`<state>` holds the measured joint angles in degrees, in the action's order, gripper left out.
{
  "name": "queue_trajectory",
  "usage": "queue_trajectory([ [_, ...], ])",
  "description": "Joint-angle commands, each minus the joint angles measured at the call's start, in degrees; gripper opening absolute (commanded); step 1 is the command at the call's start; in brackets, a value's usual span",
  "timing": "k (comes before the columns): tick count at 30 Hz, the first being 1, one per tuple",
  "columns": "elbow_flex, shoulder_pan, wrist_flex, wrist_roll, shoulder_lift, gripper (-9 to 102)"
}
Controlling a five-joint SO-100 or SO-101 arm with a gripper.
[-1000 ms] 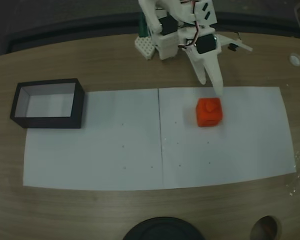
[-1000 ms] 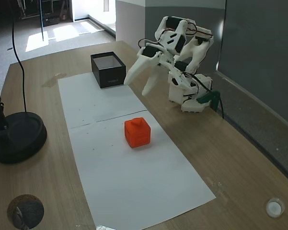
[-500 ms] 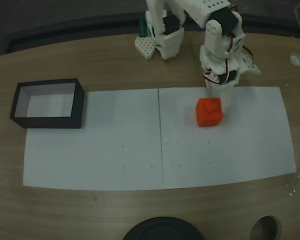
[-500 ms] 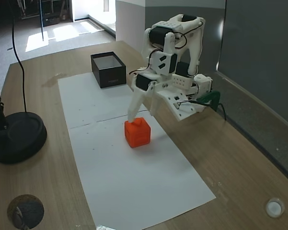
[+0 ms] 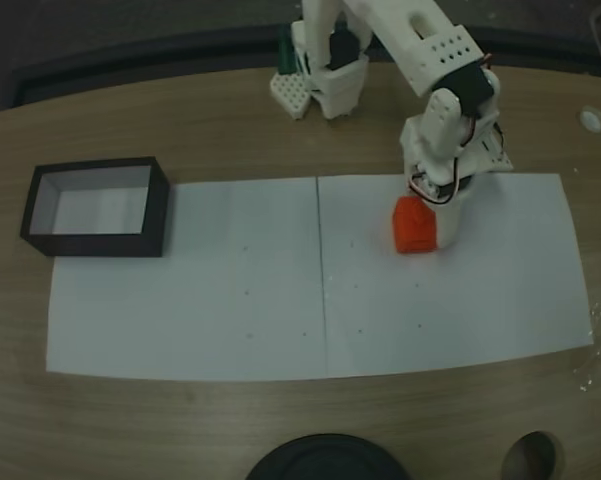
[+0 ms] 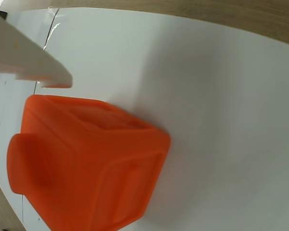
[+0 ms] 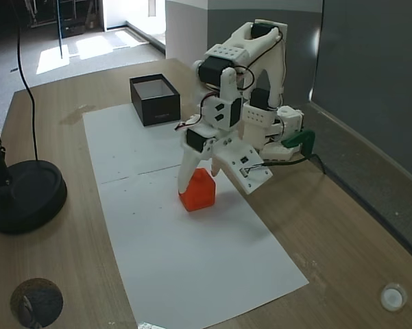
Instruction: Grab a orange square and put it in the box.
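Note:
The orange square [image 5: 412, 226] sits on the right-hand paper sheet, and it is also seen as [image 7: 197, 192]. My gripper [image 5: 430, 220] has come down over it and is open. In a fixed view the gripper [image 7: 201, 179] straddles the cube, with one white finger [image 7: 185, 173] on its left and the wider jaw on its right. The wrist view has the orange square [image 6: 86, 163] close up, its stud facing left, and one white finger [image 6: 29, 62] just above it. The black box [image 5: 95, 208] with its pale inside stands far left, also seen as [image 7: 154, 99].
Two white paper sheets [image 5: 210, 290] cover the wooden table. The arm's base [image 5: 320, 75] stands at the back edge. A black round lamp base [image 7: 20, 195] is at the near side, also seen as [image 5: 325, 462]. A small white cap [image 5: 591, 118] lies at the right.
The arm has swung out from its folded pose and dropped onto the cube. The open fingers now sit lower around it. The cube has barely shifted.

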<state>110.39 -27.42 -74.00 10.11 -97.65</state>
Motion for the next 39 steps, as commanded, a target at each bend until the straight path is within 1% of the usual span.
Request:
queue_trajectory([
  [1,-3.0,1.9,1.3,-0.5,-0.4,33],
  [5,-2.5,3.2,3.5,-0.7,1.3,33],
  [10,-3.1,2.4,3.5,-0.8,4.3,32],
  [12,-3.2,1.8,3.5,-2.0,5.2,29],
  [16,-3.3,1.9,3.5,-3.9,5.9,15],
  [20,-3.6,2.9,3.0,-4.7,4.7,14],
  [22,-5.0,5.0,2.7,-4.7,3.4,14],
  [24,-7.1,9.4,2.6,-4.7,1.1,14],
  [26,-9.6,16.3,2.6,-5.0,-1.9,14],
  [31,-16.9,38.4,2.6,-5.4,-8.8,14],
  [33,-19.6,47.6,2.6,-6.9,-10.7,14],
  [37,-25.0,65.6,2.8,-9.8,-11.6,14],
  [39,-26.7,72.9,3.5,-11.4,-11.1,14],
])
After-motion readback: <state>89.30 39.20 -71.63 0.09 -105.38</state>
